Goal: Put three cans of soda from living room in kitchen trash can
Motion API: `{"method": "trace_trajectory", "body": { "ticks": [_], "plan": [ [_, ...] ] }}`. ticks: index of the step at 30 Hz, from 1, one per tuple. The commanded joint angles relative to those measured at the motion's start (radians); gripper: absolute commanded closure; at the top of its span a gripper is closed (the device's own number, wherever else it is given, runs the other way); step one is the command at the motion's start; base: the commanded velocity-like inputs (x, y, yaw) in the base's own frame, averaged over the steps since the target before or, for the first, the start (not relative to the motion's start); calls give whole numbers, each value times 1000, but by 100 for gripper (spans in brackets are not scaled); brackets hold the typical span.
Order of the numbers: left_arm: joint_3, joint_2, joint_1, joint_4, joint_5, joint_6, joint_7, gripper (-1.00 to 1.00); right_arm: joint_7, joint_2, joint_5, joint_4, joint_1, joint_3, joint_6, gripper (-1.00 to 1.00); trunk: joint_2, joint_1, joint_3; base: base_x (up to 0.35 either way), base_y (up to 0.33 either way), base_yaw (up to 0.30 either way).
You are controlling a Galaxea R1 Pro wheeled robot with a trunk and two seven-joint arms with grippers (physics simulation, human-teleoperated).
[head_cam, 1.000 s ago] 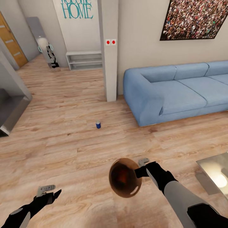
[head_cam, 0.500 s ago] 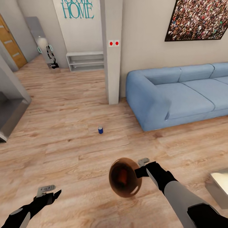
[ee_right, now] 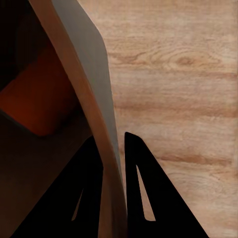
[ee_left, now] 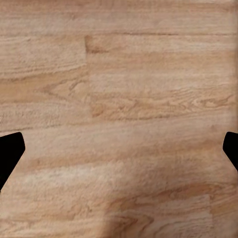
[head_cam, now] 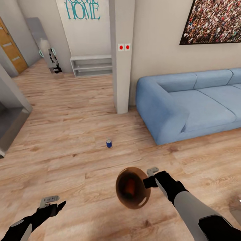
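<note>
**Bin held at right arm; blue can standing on living-room floor**

Left gripper [head_cam: 50, 202]: hangs low over the wood floor [head_cam: 67, 160] at the near left, holding nothing. In the left wrist view its fingertips [ee_left: 10, 153] sit at opposite borders with bare planks between them, so the jaws stand wide apart.

Right gripper [head_cam: 149, 178]: clamped on the rim of the tash can [head_cam: 132, 187], which is carried clear of the floor just ahead of the robot, its brown interior facing the head camera. In the right wrist view the two fingers [ee_right: 144, 193] pinch the bin's wall [ee_right: 87, 99] between them, one inside and one outside. An orange object [ee_right: 37, 99] lies inside the bin; its outline reads as a can, though the top is not visible. A matching orange patch shows within the bin in the head view.

Blue can of soda [head_cam: 108, 143]: upright on the floor, beyond the bin and well apart from it, in open floor between the bin and the white pillar [head_cam: 122, 57].

Further back: blue sofa [head_cam: 187, 107] against the far wall to the right of the pillar, a framed picture [head_cam: 214, 21] above it. Left of the pillar, a low white shelf [head_cam: 91, 65] under teal "HOME" lettering [head_cam: 83, 10].
</note>
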Motion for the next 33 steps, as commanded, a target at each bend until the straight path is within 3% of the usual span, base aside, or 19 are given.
{"method": "trace_trajectory", "body": {
  "ticks": [1, 5, 8, 13, 19, 33],
  "plan": [
    [0, 0, 0, 0, 0, 2, -3, -100, 2, -2, -12, 3, 0, -1, 2, 100, 0, 0, 0, 308, 146, 0],
    [0, 0, 0, 0, 0, 4, -7, -100, 3, -24, -12, 17, 2, -2, -1, 100, 0, 0, 0, 309, 141, 0],
    [0, 0, 0, 1, -1, 4, -8, -100, 12, -94, -33, 22, 32, -21, -8, 100, 0, 0, 0, 310, 137, 0],
    [0, 0, 0, 1, -2, 0, -8, -100, 16, -139, -70, 24, 60, -59, -10, 100, 0, 0, 0, 310, 135, 0],
    [0, 0, 1, 1, -2, -4, -8, -100, 17, -162, -76, 24, 98, -65, -11, 100, 0, 0, 0, 313, 123, 0],
    [0, -1, 1, 2, -3, -7, -8, -100, 43, -167, -84, 23, 119, -69, -6, 100, 0, 0, 0, 314, 116, -42]
  ]
}}
